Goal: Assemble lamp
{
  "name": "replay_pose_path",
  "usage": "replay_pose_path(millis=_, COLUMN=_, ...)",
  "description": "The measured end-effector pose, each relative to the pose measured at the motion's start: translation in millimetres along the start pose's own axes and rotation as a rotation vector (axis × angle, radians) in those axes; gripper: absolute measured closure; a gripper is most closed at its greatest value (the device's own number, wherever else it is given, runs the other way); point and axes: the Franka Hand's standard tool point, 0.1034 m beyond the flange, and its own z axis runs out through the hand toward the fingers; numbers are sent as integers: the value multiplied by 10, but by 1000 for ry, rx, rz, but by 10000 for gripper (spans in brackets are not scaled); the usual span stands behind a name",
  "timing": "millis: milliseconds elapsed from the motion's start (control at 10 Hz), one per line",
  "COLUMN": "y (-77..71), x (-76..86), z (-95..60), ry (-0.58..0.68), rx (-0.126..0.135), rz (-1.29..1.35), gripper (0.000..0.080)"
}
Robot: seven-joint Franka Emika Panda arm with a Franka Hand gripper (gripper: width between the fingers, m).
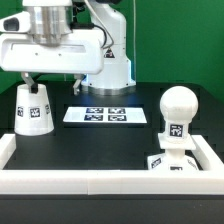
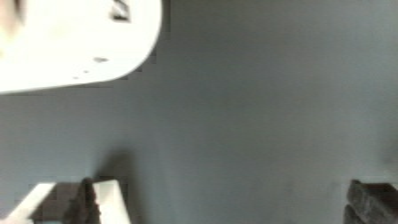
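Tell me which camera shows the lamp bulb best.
The exterior view: the bulb stands upright, fully visible, on the square base at that view's right. The wrist view doesn't show it.

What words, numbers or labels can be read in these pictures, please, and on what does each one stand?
No readable words or numbers.
Shade: black-and-white square tags, patterns only.
Bulb: one such tag on its neck.
Base: tags, too small to make out.
Marker board: four tags, no lettering.
Wrist view: no markings legible.

Frontal exterior view; close, downward wrist view.
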Motion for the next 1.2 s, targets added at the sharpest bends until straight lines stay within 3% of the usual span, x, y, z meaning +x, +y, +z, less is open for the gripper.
replay_pose_path(millis=600, y=41, x=-220, z=-89, ry=3, rx=24, rz=27, gripper=101)
replay_pose_path(millis=1000, y=51, x=-233, z=-73, ry=-2, rx=24, rz=30, gripper=101)
replay_pose_path(millis=1200, y=147, x=-404, z=-35, ry=-13, rx=30, rz=52, gripper=101)
